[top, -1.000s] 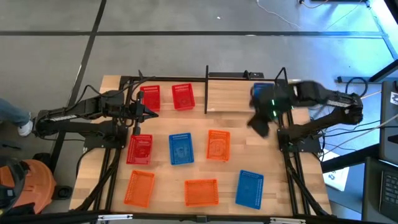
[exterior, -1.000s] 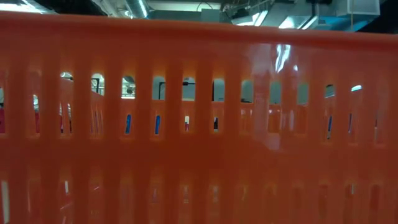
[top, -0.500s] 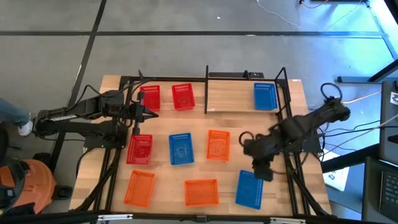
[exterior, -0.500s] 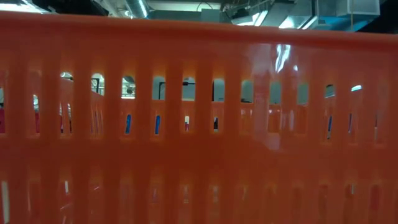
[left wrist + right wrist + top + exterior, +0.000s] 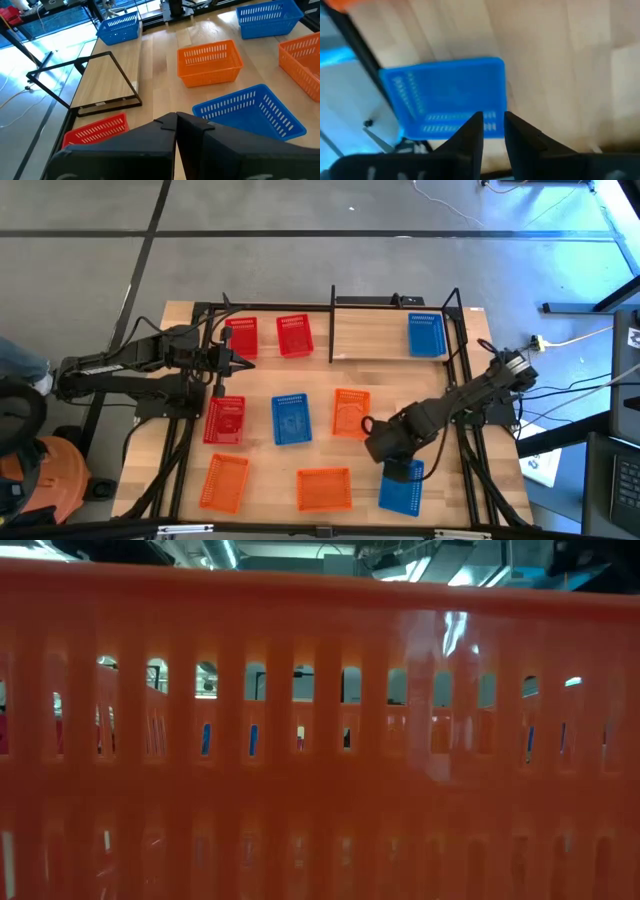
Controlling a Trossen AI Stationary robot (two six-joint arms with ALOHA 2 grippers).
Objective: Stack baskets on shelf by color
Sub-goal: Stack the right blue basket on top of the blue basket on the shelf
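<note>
right gripper (image 5: 383,446) hangs over the near right of the large wooden tabletop (image 5: 380,375), just above the far edge of the near-right blue plastic mesh basket (image 5: 401,486); the right wrist view shows its fingers (image 5: 471,134) a narrow gap apart with nothing between them and that basket (image 5: 447,97) below. left gripper (image 5: 245,361) sits at the far left beside the two far red mesh baskets (image 5: 267,336), fingers pressed together, empty. the small raised light-wood shelf with thin black posts (image 5: 385,340) carries one blue mesh basket (image 5: 426,335) at its right end. middle row, left to right: red (image 5: 225,420), blue (image 5: 290,419), orange (image 5: 350,412). near row: two orange baskets (image 5: 223,482) (image 5: 324,488), then the blue one. low view is blocked by an orange basket wall (image 5: 320,740).
</note>
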